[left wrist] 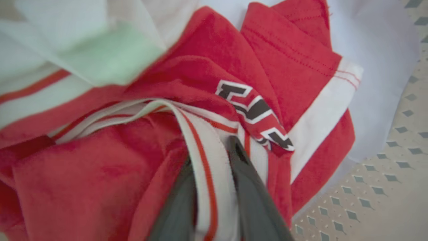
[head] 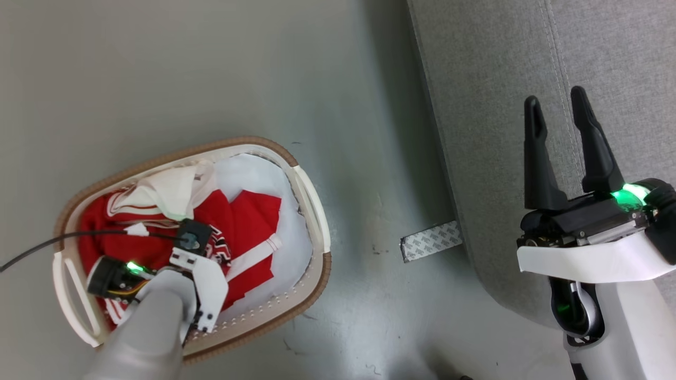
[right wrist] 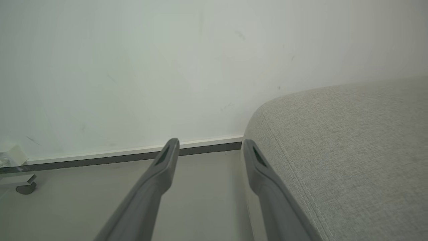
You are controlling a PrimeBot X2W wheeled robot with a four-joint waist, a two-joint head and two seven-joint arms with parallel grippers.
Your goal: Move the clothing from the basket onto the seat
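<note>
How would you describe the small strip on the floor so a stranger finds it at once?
Find the grey sofa seat at the head view's right. On the floor at its left edge, towards the laundry basket, lies a strip of tape. It alone is flat, pale grey and printed with repeated marks.

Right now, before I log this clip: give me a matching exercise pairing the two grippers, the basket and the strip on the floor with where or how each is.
Column one:
1. left gripper
2. right gripper
3. laundry basket
4. patterned tape strip

Column two:
A. flat on the floor at the foot of the sofa seat
B. fingers astride a white red-striped band
C. open and empty, at the sofa seat's edge
D. on the floor, holding red clothing

Pairs: 1-B, 2-C, 3-D, 4-A
</note>
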